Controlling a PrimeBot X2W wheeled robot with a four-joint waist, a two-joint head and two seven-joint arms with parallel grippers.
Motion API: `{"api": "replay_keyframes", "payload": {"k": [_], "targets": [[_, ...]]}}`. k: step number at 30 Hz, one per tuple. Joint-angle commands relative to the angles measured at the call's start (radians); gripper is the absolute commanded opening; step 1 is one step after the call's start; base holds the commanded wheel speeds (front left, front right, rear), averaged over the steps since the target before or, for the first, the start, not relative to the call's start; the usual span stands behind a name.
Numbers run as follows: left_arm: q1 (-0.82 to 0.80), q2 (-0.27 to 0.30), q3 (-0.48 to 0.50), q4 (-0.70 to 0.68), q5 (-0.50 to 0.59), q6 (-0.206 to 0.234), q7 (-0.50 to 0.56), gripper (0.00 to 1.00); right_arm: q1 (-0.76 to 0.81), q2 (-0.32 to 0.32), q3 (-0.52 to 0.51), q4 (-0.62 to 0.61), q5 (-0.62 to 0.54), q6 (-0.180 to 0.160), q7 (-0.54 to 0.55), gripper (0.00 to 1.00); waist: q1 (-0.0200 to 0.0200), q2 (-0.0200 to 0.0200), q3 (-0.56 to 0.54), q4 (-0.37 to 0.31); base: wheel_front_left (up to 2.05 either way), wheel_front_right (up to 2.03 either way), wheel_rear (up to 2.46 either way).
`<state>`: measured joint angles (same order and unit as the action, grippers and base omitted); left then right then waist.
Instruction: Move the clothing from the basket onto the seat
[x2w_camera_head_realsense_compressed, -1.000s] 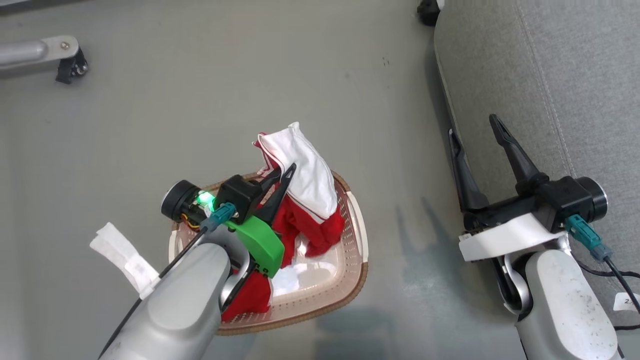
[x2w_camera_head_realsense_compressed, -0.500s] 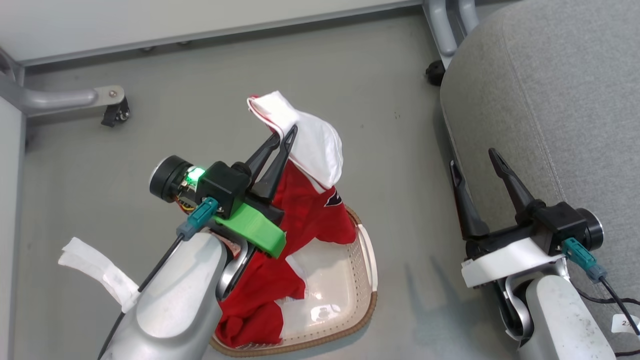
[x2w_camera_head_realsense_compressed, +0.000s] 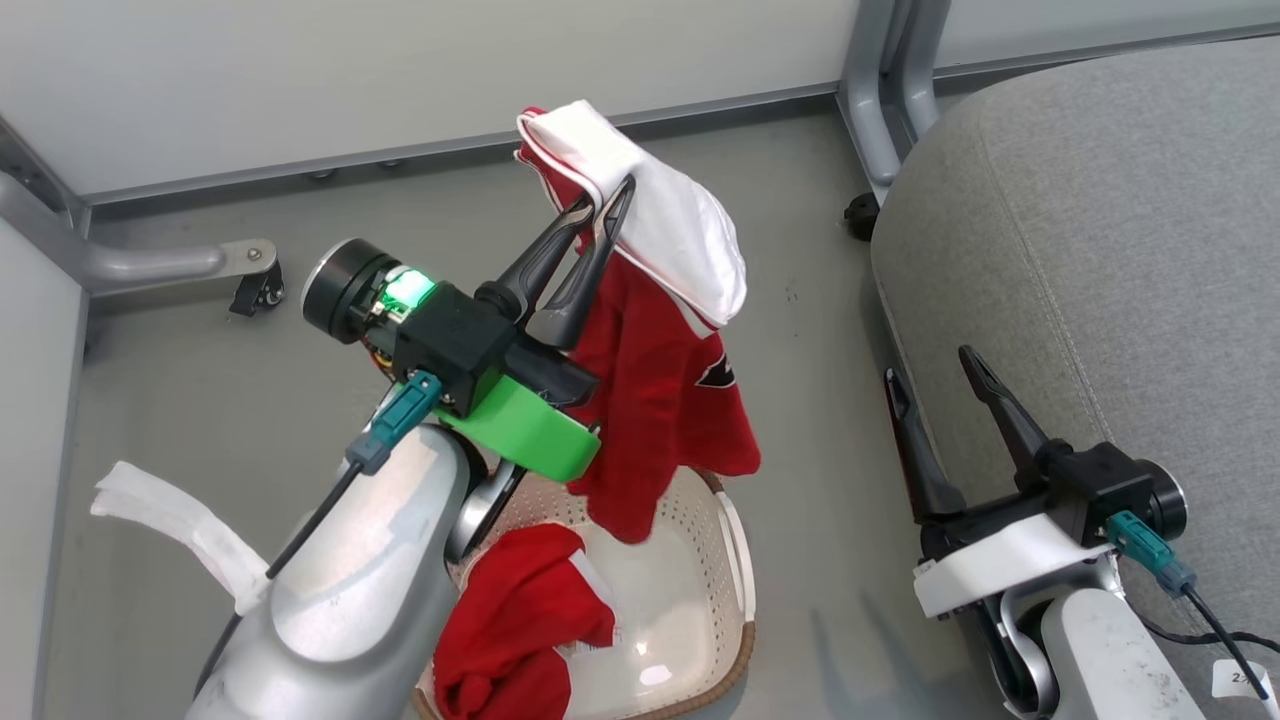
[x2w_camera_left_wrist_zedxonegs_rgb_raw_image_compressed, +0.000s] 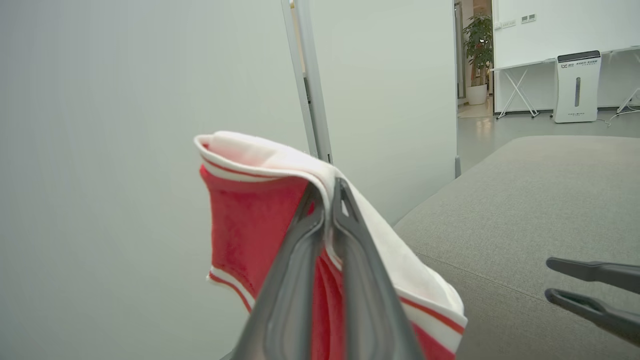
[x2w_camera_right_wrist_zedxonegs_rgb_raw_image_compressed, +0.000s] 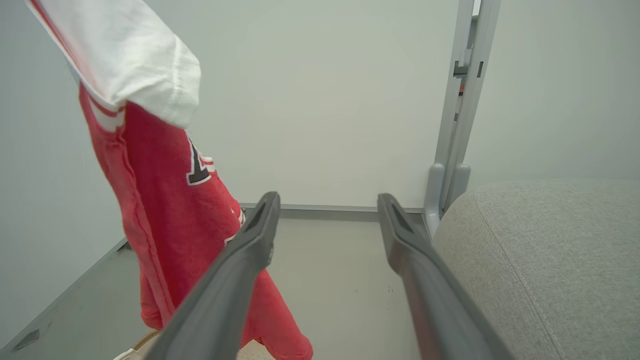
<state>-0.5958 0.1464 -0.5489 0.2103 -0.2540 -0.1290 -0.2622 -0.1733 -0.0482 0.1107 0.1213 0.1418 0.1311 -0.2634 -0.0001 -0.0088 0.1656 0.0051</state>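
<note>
Pinching the clothing (x2w_camera_head_realsense_compressed: 660, 380), left gripper (x2w_camera_head_realsense_compressed: 607, 195) has both fingers pressed together on a white fold at the garment's top; same clamp close-up in the left wrist view (x2w_camera_left_wrist_zedxonegs_rgb_raw_image_compressed: 327, 187). White panel (x2w_camera_head_realsense_compressed: 690, 235) drapes over the fingertips toward the seat side.

Garment hangs in the air above the basket (x2w_camera_head_realsense_compressed: 741, 560). Long axis runs up-down: white trim end up, red hem down. Lowest red corner sits over the basket's far part; can't tell if it touches the rim. Dark logo (x2w_camera_head_realsense_compressed: 716, 374) faces the right arm's side, also seen from the right wrist (x2w_camera_right_wrist_zedxonegs_rgb_raw_image_compressed: 197, 170).

Second red piece (x2w_camera_head_realsense_compressed: 520, 620) lies bunched inside the basket, partly behind the left forearm.

Right gripper (x2w_camera_head_realsense_compressed: 928, 365) is spread wide, nothing between the fingers, standing at the near edge of the seat (x2w_camera_head_realsense_compressed: 1100, 250), well apart from the garment. It sits between the basket and the seat cushion.

Bare grey floor (x2w_camera_head_realsense_compressed: 810, 330) separates the hanging garment from the seat. Grey frame post (x2w_camera_head_realsense_compressed: 880, 100) and a black caster (x2w_camera_head_realsense_compressed: 860, 215) stand at the seat's far corner. Pale wall panel (x2w_camera_head_realsense_compressed: 300, 80) is behind the garment. Another caster leg (x2w_camera_head_realsense_compressed: 245, 280) is far left.
</note>
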Motion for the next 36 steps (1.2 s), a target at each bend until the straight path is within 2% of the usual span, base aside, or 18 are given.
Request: {"api": "replay_keyframes", "payload": {"k": [1,8,21,29,36], "targets": [[-0.019,0.004,0.001,-0.008,-0.001,-0.003,-0.004,0.00,0.013,-0.004,0.003,0.002,0.008,-0.001,-0.002,1.00,0.0001,0.0088,-0.008,-0.004,0.00,0.00,0.00],[-0.031,0.004,-0.018,-0.017,-0.004,-0.003,-0.004,0.00,0.017,-0.004,0.030,-0.016,0.020,-0.001,-0.002,1.00,0.0001,0.0088,-0.016,-0.010,0.00,0.00,0.00],[-0.047,-0.011,-0.041,-0.021,-0.010,-0.003,-0.004,0.00,-0.048,-0.004,0.237,-0.082,0.046,-0.001,-0.002,1.00,0.0001,0.0088,-0.003,0.009,0.00,0.00,0.00],[-0.065,-0.021,-0.052,-0.031,-0.010,-0.003,-0.004,0.00,-0.171,-0.004,0.298,-0.027,0.045,-0.001,-0.002,1.00,0.0001,0.0088,0.019,0.025,0.00,0.00,0.00],[-0.088,-0.034,-0.071,-0.046,-0.011,-0.003,-0.004,0.00,-0.261,-0.004,0.310,0.105,0.041,-0.001,-0.002,1.00,0.0001,0.0088,0.051,0.051,0.00,0.00,0.00]]}}
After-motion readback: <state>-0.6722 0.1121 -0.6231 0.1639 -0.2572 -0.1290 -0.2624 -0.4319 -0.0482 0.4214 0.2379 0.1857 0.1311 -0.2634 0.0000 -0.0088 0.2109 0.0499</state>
